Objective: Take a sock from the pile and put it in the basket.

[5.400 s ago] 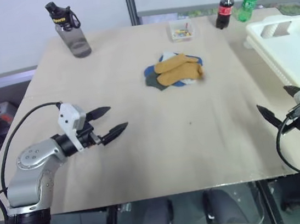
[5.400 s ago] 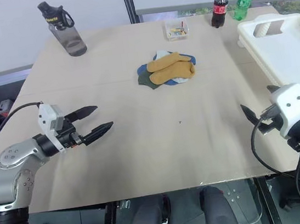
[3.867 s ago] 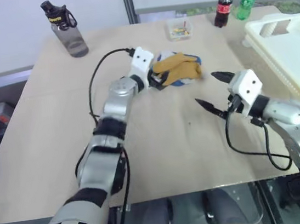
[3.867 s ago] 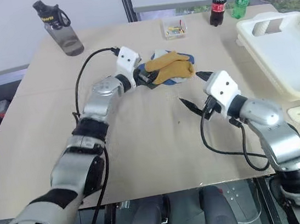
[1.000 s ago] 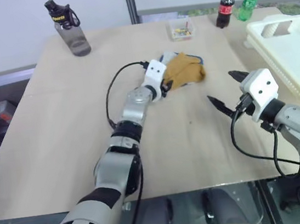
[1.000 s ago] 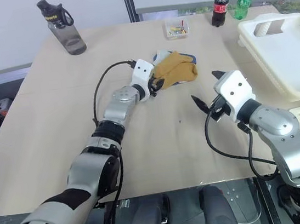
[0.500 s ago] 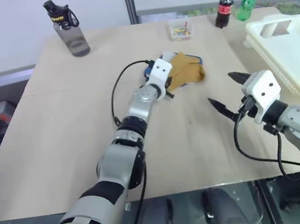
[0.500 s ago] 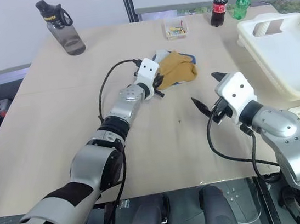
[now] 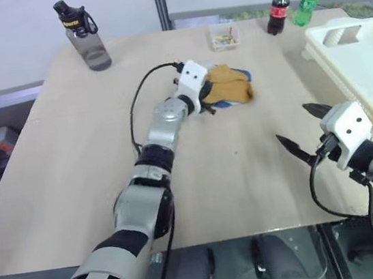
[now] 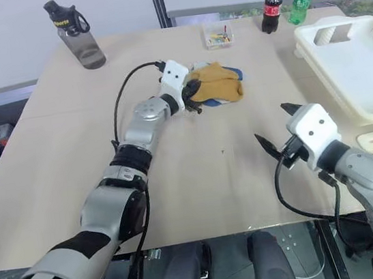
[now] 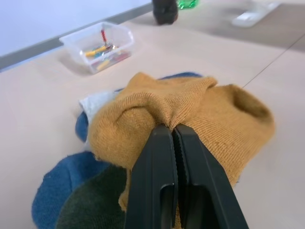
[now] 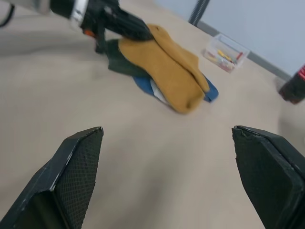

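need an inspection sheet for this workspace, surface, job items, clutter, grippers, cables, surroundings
surface: tan table, bare wood around the items
job's things: pile of socks mid-table, mustard sock on top; white basket at the right edge
clutter: grey water bottle, small clear box, cola bottle, green bottle, all along the far edge
grippers: left gripper shut on the mustard sock; right gripper open, apart from the pile
cables: black cable looping off the left arm; another at the right wrist
surroundings: pale wall behind, dark post

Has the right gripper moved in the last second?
Yes. The right gripper has drawn back from the pile toward the table's near edge, fingers wide open.
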